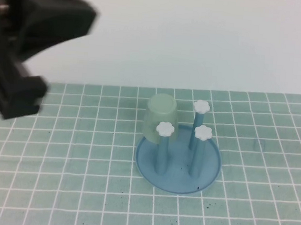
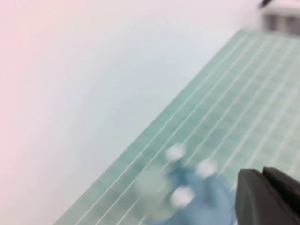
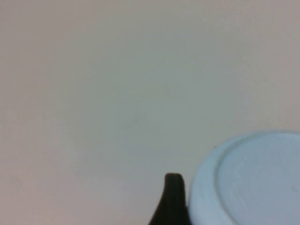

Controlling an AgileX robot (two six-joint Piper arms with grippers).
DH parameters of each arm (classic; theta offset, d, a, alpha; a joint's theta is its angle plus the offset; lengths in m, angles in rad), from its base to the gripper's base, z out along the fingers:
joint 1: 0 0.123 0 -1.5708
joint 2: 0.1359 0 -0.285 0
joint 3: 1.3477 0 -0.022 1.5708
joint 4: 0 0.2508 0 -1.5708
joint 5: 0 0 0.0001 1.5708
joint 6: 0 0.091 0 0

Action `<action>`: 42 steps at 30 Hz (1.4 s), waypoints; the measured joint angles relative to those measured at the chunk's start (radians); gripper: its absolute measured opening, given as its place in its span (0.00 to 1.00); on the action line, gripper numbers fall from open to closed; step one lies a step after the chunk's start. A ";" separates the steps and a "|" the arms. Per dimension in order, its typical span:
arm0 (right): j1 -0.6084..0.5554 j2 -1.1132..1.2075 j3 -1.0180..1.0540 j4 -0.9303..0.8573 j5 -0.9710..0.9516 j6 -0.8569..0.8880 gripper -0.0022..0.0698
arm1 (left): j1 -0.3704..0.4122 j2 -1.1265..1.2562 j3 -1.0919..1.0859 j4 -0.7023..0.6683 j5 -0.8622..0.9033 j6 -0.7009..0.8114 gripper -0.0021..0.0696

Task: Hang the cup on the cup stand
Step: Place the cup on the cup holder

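Note:
The cup [image 3: 262, 173], light blue, fills one corner of the right wrist view with its base toward the camera. My right gripper [image 3: 239, 206] holds it with jaws wide apart, and one black finger [image 3: 172, 201] presses against its side. That gripper does not appear in the high view. The cup stand [image 1: 209, 162], a round blue dish with white-knobbed pegs, sits mid-table. My left arm [image 1: 19, 43] hangs high at the far left. My left gripper [image 2: 262, 172] is shut and holds nothing, above and beside the stand [image 2: 201, 201].
A pale green cup [image 1: 159, 118] hangs upside down on the stand's rear left peg, blurred in the left wrist view [image 2: 150, 185]. The green grid mat [image 1: 82, 164] covers the table, with a white wall behind it.

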 joint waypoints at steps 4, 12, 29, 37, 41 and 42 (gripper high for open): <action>0.000 0.187 -0.101 -0.185 0.009 -0.022 0.85 | 0.000 -0.046 0.050 0.236 0.035 -0.175 0.03; 0.000 0.578 -0.300 -0.377 -0.051 -0.027 0.85 | 0.056 -0.211 0.263 0.503 -0.051 -0.459 0.03; 0.000 1.303 -0.494 -0.834 -0.459 0.154 0.85 | 0.633 -0.646 0.637 0.442 -0.163 -0.535 0.03; 0.000 1.443 -0.561 -0.900 -0.534 0.209 0.85 | 0.648 -0.682 0.704 0.468 -0.178 -0.406 0.03; 0.000 1.478 -0.565 -0.903 -0.534 0.241 0.85 | 0.648 -0.682 0.774 0.529 -0.207 -0.385 0.03; 0.000 1.488 -0.565 -0.903 -0.534 0.248 0.85 | 0.648 -0.682 0.800 0.539 -0.224 -0.385 0.03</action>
